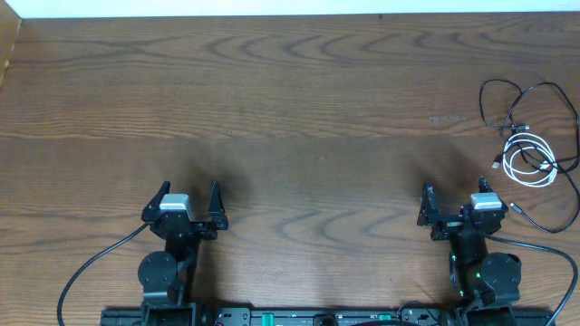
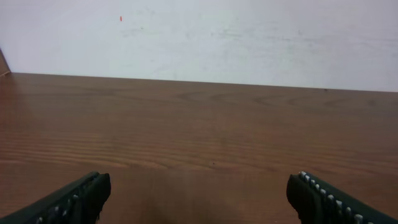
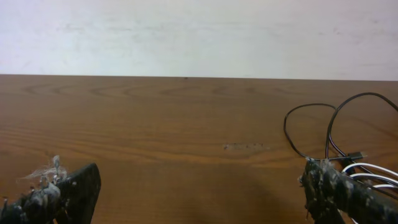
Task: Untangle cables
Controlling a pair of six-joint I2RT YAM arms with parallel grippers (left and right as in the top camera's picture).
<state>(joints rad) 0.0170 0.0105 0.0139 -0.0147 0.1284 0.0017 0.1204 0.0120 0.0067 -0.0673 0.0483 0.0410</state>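
Note:
The cables lie tangled at the table's right edge. The white cable [image 1: 530,159] is a small coil. The black cable [image 1: 526,100] loops over and around it and trails toward the front right. In the right wrist view the black loops [image 3: 311,124] and white strands [image 3: 373,169] show at the right. My right gripper [image 1: 453,201] is open and empty, to the left of and nearer than the cables; its fingers [image 3: 199,193] frame bare wood. My left gripper [image 1: 188,201] is open and empty at the front left, its fingers [image 2: 198,196] wide apart over bare table.
The wooden table [image 1: 290,118] ends at a white wall at the back. Thicker black arm wires run from each arm base, at the front left [image 1: 91,263] and the front right [image 1: 553,249].

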